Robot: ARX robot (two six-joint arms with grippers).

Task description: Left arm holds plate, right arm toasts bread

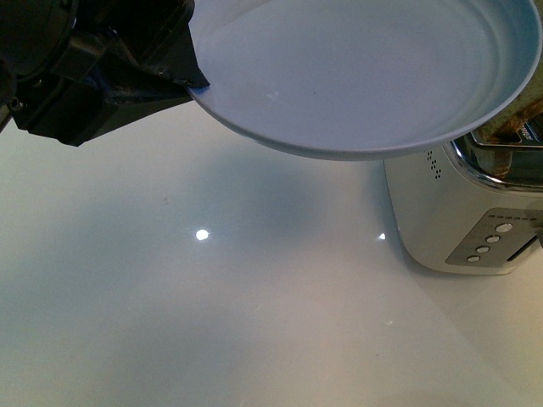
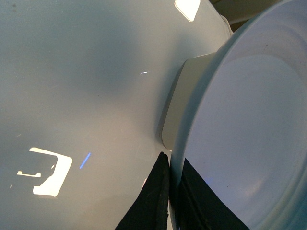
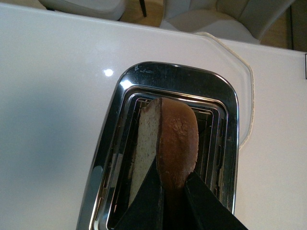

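Left jaws clamp the plate (image 1: 365, 76), which overhangs the toaster (image 1: 441, 220); right jaws pinch bread (image 3: 177, 139) in its slot.

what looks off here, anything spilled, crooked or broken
Nothing looks spilled or broken. The plate is bare, pinched at one edge by the left hand and held up near the toaster. The bread stands on edge in the toaster slot, its top sticking out, gripped by the right hand.

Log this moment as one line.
left claw: shut on plate, plate empty | right claw: shut on bread, partly in toaster slot
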